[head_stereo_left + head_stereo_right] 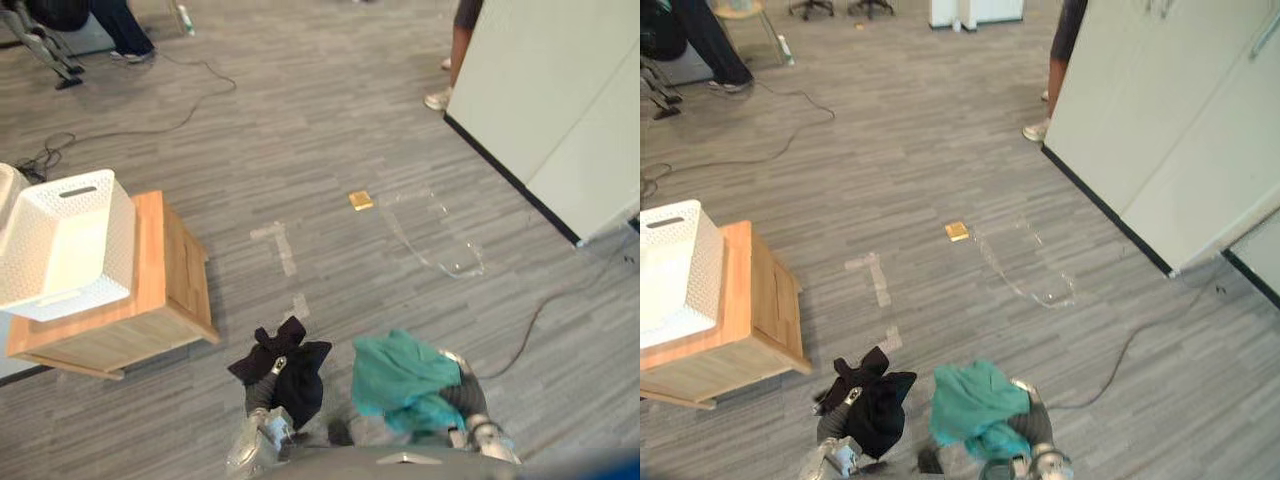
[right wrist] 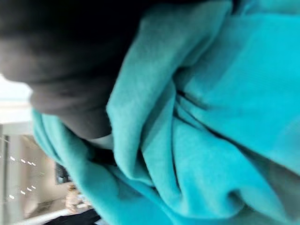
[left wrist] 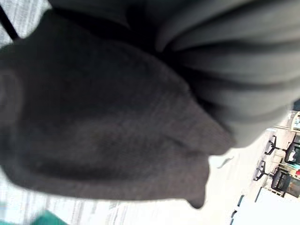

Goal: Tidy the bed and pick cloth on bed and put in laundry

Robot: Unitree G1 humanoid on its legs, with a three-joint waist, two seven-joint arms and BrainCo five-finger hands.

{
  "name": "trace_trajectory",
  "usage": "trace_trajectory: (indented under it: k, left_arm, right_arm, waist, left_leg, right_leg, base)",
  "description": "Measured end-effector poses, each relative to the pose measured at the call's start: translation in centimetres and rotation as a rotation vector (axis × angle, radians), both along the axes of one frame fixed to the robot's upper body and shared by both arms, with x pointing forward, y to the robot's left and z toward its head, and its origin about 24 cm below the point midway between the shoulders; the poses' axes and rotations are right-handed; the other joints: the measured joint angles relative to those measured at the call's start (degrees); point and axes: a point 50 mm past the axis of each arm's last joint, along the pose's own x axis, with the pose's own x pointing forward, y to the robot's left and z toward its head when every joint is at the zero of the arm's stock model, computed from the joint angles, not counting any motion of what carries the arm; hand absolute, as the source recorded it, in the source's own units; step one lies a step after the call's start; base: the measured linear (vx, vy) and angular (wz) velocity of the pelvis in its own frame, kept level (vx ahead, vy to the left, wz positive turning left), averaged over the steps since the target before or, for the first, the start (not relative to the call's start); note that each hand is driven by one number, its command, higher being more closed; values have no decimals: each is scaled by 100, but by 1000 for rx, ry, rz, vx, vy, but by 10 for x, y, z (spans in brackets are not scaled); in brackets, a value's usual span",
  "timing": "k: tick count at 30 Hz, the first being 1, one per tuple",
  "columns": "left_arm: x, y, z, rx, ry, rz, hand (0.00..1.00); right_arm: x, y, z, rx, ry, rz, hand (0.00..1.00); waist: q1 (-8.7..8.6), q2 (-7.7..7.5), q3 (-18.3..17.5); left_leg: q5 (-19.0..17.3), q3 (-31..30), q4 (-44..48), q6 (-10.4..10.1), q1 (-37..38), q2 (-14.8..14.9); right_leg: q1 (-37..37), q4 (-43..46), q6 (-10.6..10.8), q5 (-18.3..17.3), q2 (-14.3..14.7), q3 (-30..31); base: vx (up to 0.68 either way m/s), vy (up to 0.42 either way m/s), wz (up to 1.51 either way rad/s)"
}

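A black cloth [image 1: 297,382] hangs from my left hand [image 1: 277,367] low in the left eye view; a silver finger lies curled on top of it. The same dark cloth [image 3: 108,126] covers the left wrist view. A teal cloth [image 1: 402,374] is draped over my right hand [image 1: 457,393] just to the right, and its folds [image 2: 211,131] show up close in the right wrist view. Both cloths are held above the grey floor. A white perforated laundry basket [image 1: 112,232] stands on a low wooden cabinet [image 1: 172,272] at the left.
A white partition wall [image 1: 560,100] with a black base runs along the right. A small yellow block [image 1: 361,200] and tape marks [image 1: 285,250] lie on the floor ahead. One person's legs [image 1: 125,30] stand far left, another's shoe [image 1: 438,98] by the wall.
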Motion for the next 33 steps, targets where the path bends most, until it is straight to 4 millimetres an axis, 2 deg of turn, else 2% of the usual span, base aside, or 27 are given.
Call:
trace_trajectory:
  k: [1, 2, 3, 4, 6, 7, 8, 9, 10, 11, 12, 13, 14, 15, 16, 17, 19, 21, 23, 25, 26, 27, 28, 29, 30, 32, 33]
  left_arm:
    - [3, 2, 1, -1, -7, -5, 100]
    - [13, 1, 4, -4, -32, -21, 100]
    - [22, 1, 8, -15, -56, -12, 100]
    - [26, 2, 9, -18, -65, -10, 100]
    - [33, 7, 13, -18, -69, -22, 100]
    - [33, 10, 13, -19, -63, -15, 100]
    - [31, 16, 11, -16, -37, 4, 100]
    - [29, 18, 9, -34, -12, 18, 100]
    - [28, 18, 8, -42, -4, 27, 100]
    - [23, 19, 6, -49, 20, 29, 100]
    - [20, 14, 3, -71, 38, 27, 100]
    - [16, 9, 1, -93, 45, 34, 100]
    - [6, -2, -3, -141, 53, 41, 100]
    - [-1, -7, -5, -160, 61, 40, 100]
    - [-13, -12, -8, -176, 68, 8, 100]
    - [-15, -13, -8, -173, 68, -6, 100]
    - [-9, -14, -3, -151, 29, -41, 100]
    - [-6, -14, 1, -136, 7, -62, 100]
    - [-5, -14, 1, -136, 14, -60, 100]
    - [-4, -14, 1, -136, 13, -65, 100]
    - [-2, -15, 1, -135, 9, -69, 100]
    - [-5, -15, 0, -136, 21, -71, 100]
    - [-6, -16, -1, -137, 29, -70, 100]
    - [-5, -10, 0, -121, 21, -73, 100]
    - [-3, -1, 1, -97, 19, -70, 100]
    - [-1, 5, 1, -89, 21, -21, 100]
    - [1, 5, 1, -76, 23, -22, 100]
  right_arm:
    - [-2, 5, -2, -15, 12, 6, 100]
    - [-2, 11, -2, -33, 10, 7, 100]
    - [2, 14, -1, -59, -7, 21, 100]
    - [4, 16, 0, -67, -11, 20, 100]
    - [11, 20, 1, -107, -17, 20, 100]
    - [13, 20, 1, -121, -20, 27, 100]
    - [16, 18, 1, -146, -20, 50, 100]
    - [21, 11, 4, -190, -32, 71, 100]
    - [27, 6, 8, -214, -56, 84, 100]
    - [43, 0, 12, -266, -84, 96, 100]
    - [56, -8, 10, -287, -62, 87, 100]
    - [58, -13, 9, -277, -45, 83, 100]
    - [60, -22, 15, -190, -74, 82, 100]
    - [61, -25, 18, -156, -100, 90, 100]
    - [62, -26, 6, 27, 67, 15, 100]
    - [62, -26, 1, 60, 108, -4, 100]
    - [54, -31, -9, 108, 179, -27, 100]
    - [54, -31, -9, 129, 179, -11, 100]
    - [55, -30, -8, 142, 179, 11, 100]
    - [53, -29, -6, 146, 166, 16, 100]
    - [50, -27, -3, 154, 149, 21, 100]
    - [47, -26, -1, 158, 144, 21, 100]
    - [45, -25, -1, 161, 143, 22, 100]
    - [43, -21, -2, 176, 150, 20, 100]
    - [40, -13, -1, 199, 143, 28, 100]
    - [46, -2, 5, 207, 112, 76, 100]
    - [52, 4, 10, 207, 97, 116, 100]
  waist:
    - [-68, -1, 4]
    - [-122, 13, 24]
    - [-212, 13, 49]
    - [-239, 0, 67]
    - [-215, -80, 104]
    - [-215, -93, 112]
    - [-231, -91, 146]
    - [-333, 89, 180]
    - [-345, 200, 176]
    - [-362, 274, 196]
    - [-339, 305, 319]
    - [-340, 384, 374]
    - [-329, 537, 469]
    - [-300, 585, 496]
    - [-237, 676, 507]
    - [-190, 670, 509]
    - [-27, 653, 509]
    - [112, 647, 510]
    - [114, 613, 513]
    - [120, 588, 507]
    - [121, 559, 467]
    - [122, 566, 382]
    - [132, 560, 323]
    - [150, 385, 193]
    - [231, 161, 72]
    - [328, -54, -6]
    - [353, -110, -13]
  left_leg:
    - [-18, -224, 11, -32, 99, 2]
    - [-41, -609, 35, -78, 212, 24]
    - [-91, -1054, 63, -167, 341, 65]
    - [-136, -1252, 85, -243, 406, 86]
    - [-479, -1733, 330, -471, 543, 188]
    - [-585, -1800, 409, -491, 551, 202]
    - [-821, -1926, 575, -607, 642, 261]
    - [-1039, -2059, 702, -737, 697, 495]
    - [-1098, -2092, 728, -799, 700, 644]
    - [-1059, -2058, 963, -893, 667, 774]
    - [-907, -1976, 1828, -999, 358, 931]
    - [-764, -1961, 2346, -1032, 181, 1025]
    - [-266, -1820, 3352, -1086, -159, 1307]
    - [-27, -1720, 3866, -1082, -370, 1495]
    - [9, -1353, 4870, -1006, -897, 1937]
    - [-11, -1302, 5027, -978, -1055, 1977]
    - [-82, -1069, 4965, -932, -1537, 1916]
    - [-179, -700, 4167, -967, -1790, 1693]
    - [-55, -80, 2433, -991, -1730, 1292]
    - [342, 468, 1340, -915, -1626, 1086]
    - [814, 1161, 623, -735, -1549, 1003]
    - [1171, 1615, 450, -477, -1541, 1044]
    - [1212, 1883, 421, -21, -1524, 1079]
    - [1066, 1991, 401, 282, -1460, 903]
    - [977, 1986, 412, 332, -1468, 732]
    - [751, 2022, 451, 420, -1364, 615]
    - [634, 2013, 590, 446, -1240, 614]
  right_leg:
    - [-319, -349, 26, -169, 3, 66]
    - [-569, -1177, 64, -252, 16, 129]
    - [-600, -2366, 133, -152, 33, 215]
    - [-586, -2994, 156, 29, 93, 370]
    - [-506, -5000, 478, 935, 182, 944]
    - [-581, -5120, 532, 1012, 178, 1051]
    - [-679, -5133, 455, 1417, 200, 1232]
    - [-725, -4795, 279, 1927, 376, 1245]
    - [-845, -4489, 175, 1855, 467, 1244]
    - [-1066, -3839, -47, 1385, 566, 1210]
    - [-1006, -3491, -265, 1173, 556, 1098]
    - [-853, -3475, -321, 1062, 551, 954]
    - [-423, -3575, -418, 842, 615, 670]
    - [-189, -3703, -452, 762, 680, 538]
    - [546, -4227, -486, 629, 890, 207]
    - [755, -4427, -468, 609, 930, 83]
    - [1246, -5002, -394, 583, 1054, -231]
    - [1569, -5399, -359, 582, 1139, -375]
    - [1846, -5613, -357, 602, 1154, -584]
    - [2026, -5727, -302, 564, 1175, -704]
    - [2185, -5837, -181, 488, 1217, -841]
    - [2253, -5854, -78, 393, 1263, -886]
    - [2289, -5848, -23, 310, 1289, -906]
    - [2379, -5857, 92, 222, 1170, -934]
    - [2427, -5895, 157, 218, 1045, -985]
    - [2519, -5797, 287, 268, 920, -986]
    - [2538, -5363, 371, 316, 794, -985]
  base:
    - [408, -11, 144]
    - [497, -62, 206]
    - [433, -110, 201]
    - [461, -206, 188]
    - [465, -297, 127]
    - [443, -343, 72]
    - [475, -367, 50]
    - [500, -378, 44]
    - [533, -376, 28]
    - [503, -378, 20]
    - [488, -398, 28]
    - [457, -405, 56]
    - [465, -367, 64]
    - [653, -467, 99]
    - [472, -317, 83]
    - [349, -255, 82]
    - [275, -220, 63]
    - [369, -197, 38]
    - [329, -40, 19]
    - [317, 19, 27]
    - [395, 83, 38]
    - [339, 108, 36]
    - [362, 150, 34]
    - [365, 139, 36]
    - [363, 136, 31]
    - [337, 120, 23]
    - [327, 123, 30]
